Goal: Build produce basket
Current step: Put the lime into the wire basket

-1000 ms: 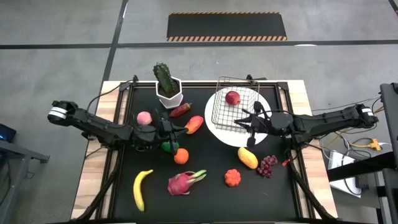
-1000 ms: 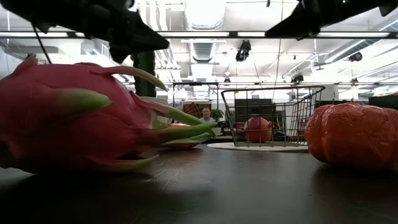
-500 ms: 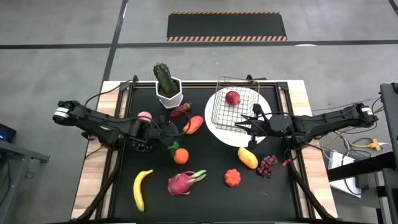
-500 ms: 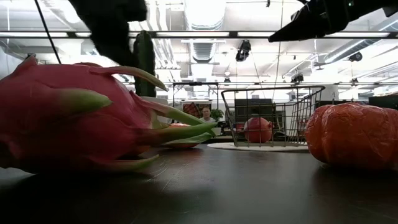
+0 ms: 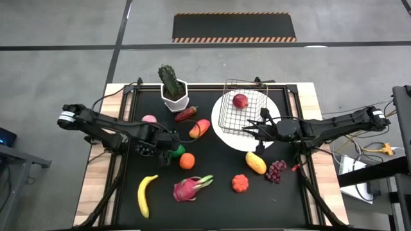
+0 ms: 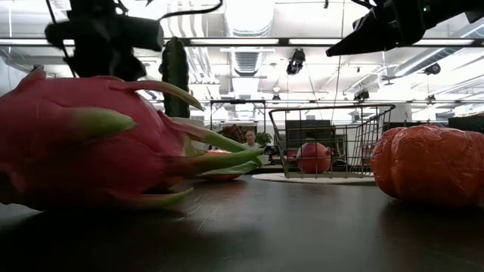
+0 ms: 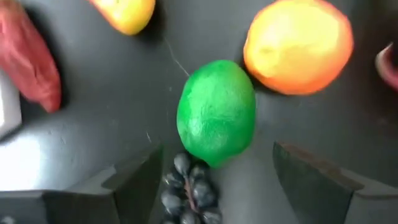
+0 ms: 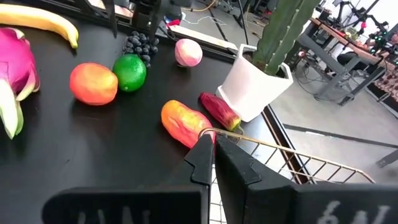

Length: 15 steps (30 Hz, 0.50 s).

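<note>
The left tool (image 5: 168,154) is seen spread wide, empty, over the green lime (image 7: 216,112); dark grapes (image 7: 188,196) between its fingers are shown by both wrist views. The basket (image 5: 241,110) is found upright on the plate (image 5: 226,138). The right tool (image 5: 247,130) is closed, empty, above the basket's rim.

Even overhead light, soft shadows, blur close to the lenses

Ceiling strip lights (image 6: 249,15) glare white above the dragon fruit (image 6: 91,143), which looms soft-focused and casts a dull reflection on the dark bench (image 6: 287,227). In the left wrist view the lime (image 7: 216,112) and the orange (image 7: 298,45) beside it are smeared. The overhead view is evenly lit and sharp.
</note>
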Each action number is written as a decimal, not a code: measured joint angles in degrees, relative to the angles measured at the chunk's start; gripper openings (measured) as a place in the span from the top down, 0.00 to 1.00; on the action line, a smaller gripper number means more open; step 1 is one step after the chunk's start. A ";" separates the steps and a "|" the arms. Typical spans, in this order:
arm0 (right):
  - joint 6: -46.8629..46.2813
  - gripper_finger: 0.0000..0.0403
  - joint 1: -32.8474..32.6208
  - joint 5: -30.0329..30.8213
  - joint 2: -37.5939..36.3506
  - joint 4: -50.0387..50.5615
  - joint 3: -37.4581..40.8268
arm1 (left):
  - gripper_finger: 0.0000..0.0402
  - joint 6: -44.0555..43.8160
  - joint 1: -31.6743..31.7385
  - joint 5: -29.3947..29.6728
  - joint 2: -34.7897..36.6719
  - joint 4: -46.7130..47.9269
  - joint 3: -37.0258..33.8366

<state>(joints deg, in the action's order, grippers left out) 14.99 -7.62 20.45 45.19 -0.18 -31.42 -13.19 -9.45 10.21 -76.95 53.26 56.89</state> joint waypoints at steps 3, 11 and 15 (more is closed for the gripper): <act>-0.02 0.98 0.00 0.01 -0.09 -0.04 0.07 | 0.28 3.26 0.12 0.83 -2.28 -4.71 -1.38; -0.90 0.98 0.00 0.00 -0.06 -0.02 0.17 | 0.28 4.98 0.74 0.54 -8.39 -7.30 -2.79; -0.98 0.98 0.00 0.02 -0.07 -0.03 0.17 | 0.29 5.18 0.87 0.67 -10.16 -7.41 -2.78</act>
<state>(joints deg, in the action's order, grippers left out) 14.00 -7.62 20.47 45.12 -0.22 -31.24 -8.00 -8.58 10.88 -87.11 45.84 54.11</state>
